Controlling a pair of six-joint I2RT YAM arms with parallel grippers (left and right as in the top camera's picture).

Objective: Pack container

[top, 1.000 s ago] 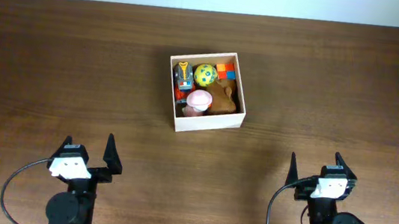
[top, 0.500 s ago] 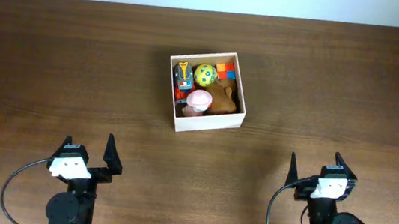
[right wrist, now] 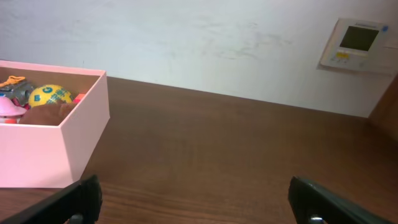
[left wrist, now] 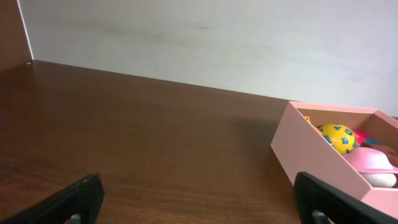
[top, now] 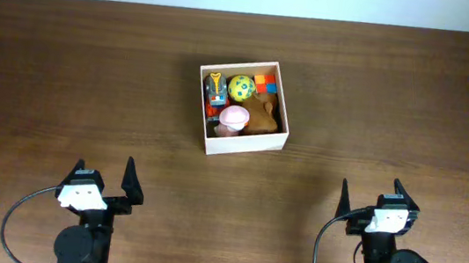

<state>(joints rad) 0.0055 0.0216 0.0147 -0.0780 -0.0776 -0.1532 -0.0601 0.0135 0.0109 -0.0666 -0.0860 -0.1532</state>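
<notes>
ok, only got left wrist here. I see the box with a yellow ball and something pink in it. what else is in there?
Observer: Overhead shows a brown toy in the box, in its near-right part, just in front and right of the ball.
Operator: where's the right arm?
Observer: The right gripper sits at the table's near edge, right of the box, open and holding nothing.
Operator: and mine relative to the box?
Observer: The left gripper is at the near edge too, left of the box, open and well apart from it.
</notes>
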